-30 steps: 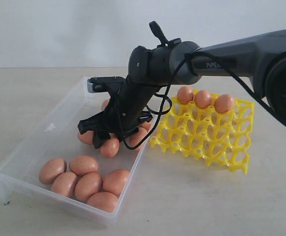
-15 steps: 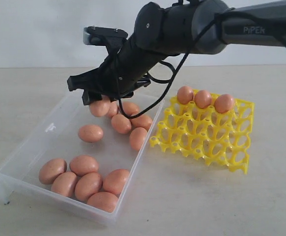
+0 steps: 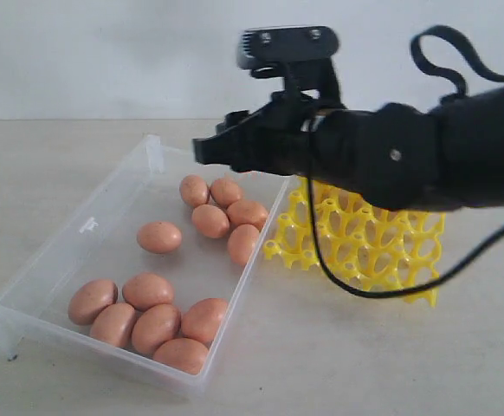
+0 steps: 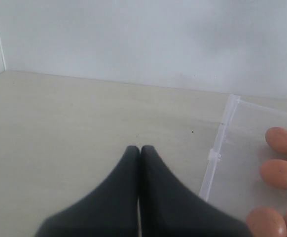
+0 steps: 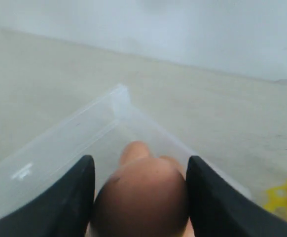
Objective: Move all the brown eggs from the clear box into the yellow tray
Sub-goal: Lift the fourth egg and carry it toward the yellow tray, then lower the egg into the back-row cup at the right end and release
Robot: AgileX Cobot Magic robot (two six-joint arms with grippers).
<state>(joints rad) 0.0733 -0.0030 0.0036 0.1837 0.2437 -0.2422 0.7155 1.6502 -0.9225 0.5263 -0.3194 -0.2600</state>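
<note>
**One Egg Gripped Above the Clear Box**

A held egg (image 5: pixel 141 197) is clamped between the two dark fingers of the right gripper (image 5: pixel 141 165), whose jaws are spread to the egg's width. In the exterior view, this gripper (image 3: pixel 210 149) is seen raised in the air over the far end of the clear box (image 3: pixel 105 256), with its arm reaching in from the right.

Twelve brown eggs (image 3: pixel 155 328) are counted lying in the box. Six are bunched at the near end, a lone egg (image 3: pixel 159 237) lies in the middle, and five are clustered at the far right.

The yellow tray (image 3: pixel 382 251) is set just right of the box and is largely hidden behind the arm. The contents of its far cups cannot be told.

The left gripper (image 4: pixel 139 148) is closed on nothing, with its fingers pressed together above the bare table (image 4: pixel 59 113), near the box's wall.
</note>
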